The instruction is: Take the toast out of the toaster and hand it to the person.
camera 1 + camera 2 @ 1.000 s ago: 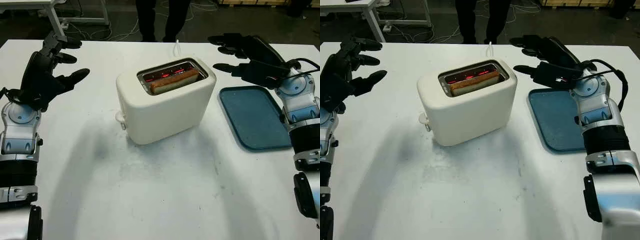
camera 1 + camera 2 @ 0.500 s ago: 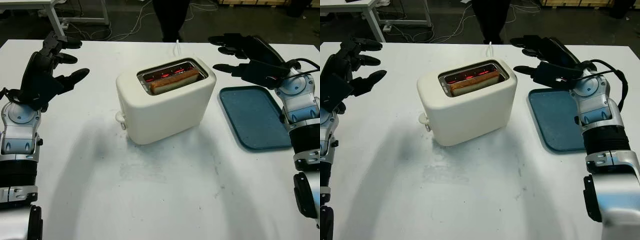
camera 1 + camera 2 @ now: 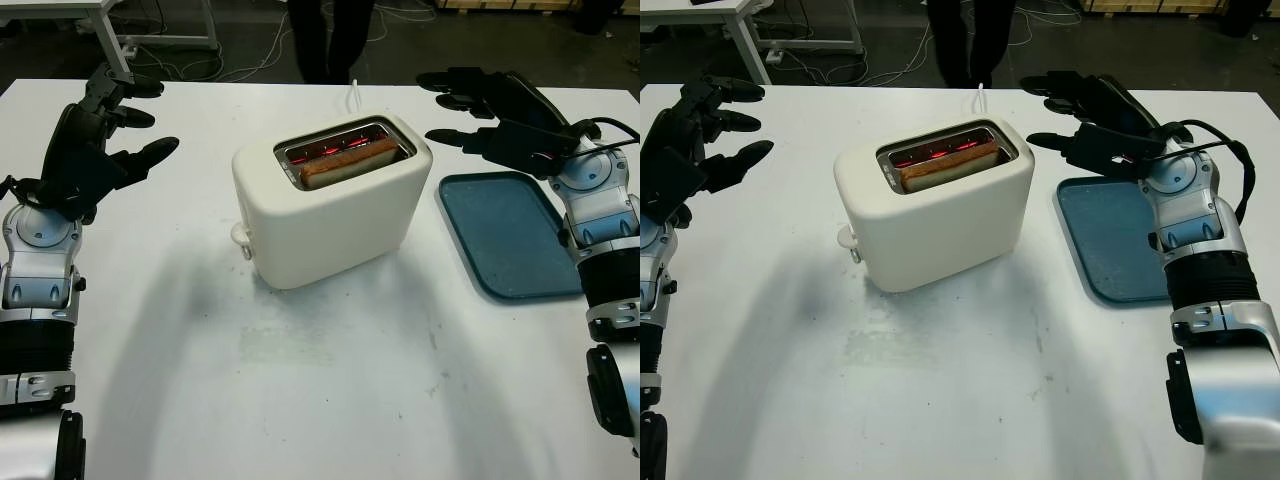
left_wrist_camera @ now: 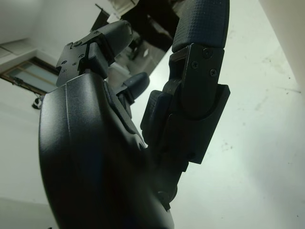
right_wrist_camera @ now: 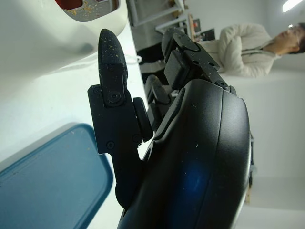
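Observation:
A cream toaster [image 3: 330,205] stands mid-table with its slots glowing red. A slice of toast [image 3: 348,163] sits in the near slot, its top edge level with the rim. My left hand [image 3: 100,140] hovers open well to the toaster's left, above the table. Open too, my right hand [image 3: 490,110] hangs just right of the toaster, above the far end of the blue tray [image 3: 510,235]. In the right wrist view the toaster's corner [image 5: 57,28] lies close to the right hand's fingers [image 5: 112,71]. A person's legs [image 3: 325,40] stand behind the table's far edge.
The blue tray lies flat to the right of the toaster. The toaster's white cord [image 3: 353,92] runs off the far edge. A lever knob [image 3: 240,235] sticks out on the toaster's left end. The white table [image 3: 300,400] stretches toward me.
The person's legs behind the table have shifted sideways. Both of my hands, the toaster and the toast have stayed where they were.

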You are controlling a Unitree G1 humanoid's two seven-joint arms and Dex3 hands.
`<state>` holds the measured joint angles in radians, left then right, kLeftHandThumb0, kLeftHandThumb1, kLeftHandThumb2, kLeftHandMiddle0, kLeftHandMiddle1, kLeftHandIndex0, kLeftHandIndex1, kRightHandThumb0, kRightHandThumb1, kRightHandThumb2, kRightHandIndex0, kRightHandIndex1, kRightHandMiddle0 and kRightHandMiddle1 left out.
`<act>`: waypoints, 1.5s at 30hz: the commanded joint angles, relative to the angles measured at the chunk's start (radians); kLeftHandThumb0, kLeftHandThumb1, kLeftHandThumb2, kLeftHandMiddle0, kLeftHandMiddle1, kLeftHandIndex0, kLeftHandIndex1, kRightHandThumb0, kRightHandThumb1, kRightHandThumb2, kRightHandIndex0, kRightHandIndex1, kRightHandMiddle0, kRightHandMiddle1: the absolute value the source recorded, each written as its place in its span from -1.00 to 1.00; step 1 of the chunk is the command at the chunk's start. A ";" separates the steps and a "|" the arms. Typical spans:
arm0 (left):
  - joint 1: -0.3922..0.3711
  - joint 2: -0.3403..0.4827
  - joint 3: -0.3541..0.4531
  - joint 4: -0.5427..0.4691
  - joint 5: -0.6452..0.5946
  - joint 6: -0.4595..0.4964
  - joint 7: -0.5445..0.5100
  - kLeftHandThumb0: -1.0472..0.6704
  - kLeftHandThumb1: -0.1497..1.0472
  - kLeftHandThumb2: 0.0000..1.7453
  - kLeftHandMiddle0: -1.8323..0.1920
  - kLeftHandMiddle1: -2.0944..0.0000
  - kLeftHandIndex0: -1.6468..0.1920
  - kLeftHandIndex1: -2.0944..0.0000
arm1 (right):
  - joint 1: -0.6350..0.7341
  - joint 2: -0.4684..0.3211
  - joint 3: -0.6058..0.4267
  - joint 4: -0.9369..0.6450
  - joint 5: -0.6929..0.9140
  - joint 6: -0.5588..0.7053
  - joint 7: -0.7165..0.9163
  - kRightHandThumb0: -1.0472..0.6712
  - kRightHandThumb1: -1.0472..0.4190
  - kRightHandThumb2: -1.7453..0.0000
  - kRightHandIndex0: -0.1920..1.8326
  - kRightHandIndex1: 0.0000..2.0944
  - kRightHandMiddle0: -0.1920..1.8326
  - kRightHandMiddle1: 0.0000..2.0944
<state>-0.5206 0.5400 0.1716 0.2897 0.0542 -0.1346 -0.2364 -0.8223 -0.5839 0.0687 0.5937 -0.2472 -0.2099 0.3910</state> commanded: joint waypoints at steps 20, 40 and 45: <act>0.002 0.008 0.000 -0.002 0.007 -0.009 0.014 -0.92 0.79 -0.78 0.81 -0.21 0.79 -0.09 | -0.007 0.003 -0.004 0.000 0.004 -0.008 -0.012 -0.32 -0.83 0.79 -0.33 -1.00 -0.36 -1.00; 0.004 0.007 -0.004 -0.008 0.017 -0.002 0.024 -0.92 0.79 -0.79 0.81 -0.23 0.79 -0.11 | -0.005 0.002 -0.005 -0.005 0.007 -0.004 -0.007 -0.30 -0.83 0.79 -0.33 -0.99 -0.37 -1.00; 0.002 0.006 -0.001 0.000 0.011 -0.012 0.018 -0.92 0.79 -0.79 0.81 -0.23 0.79 -0.11 | -0.007 0.003 -0.005 0.002 0.007 -0.007 -0.009 -0.29 -0.83 0.79 -0.34 -1.00 -0.37 -1.00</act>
<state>-0.5205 0.5400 0.1710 0.2858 0.0671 -0.1331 -0.2177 -0.8223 -0.5839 0.0687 0.5934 -0.2499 -0.2095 0.3881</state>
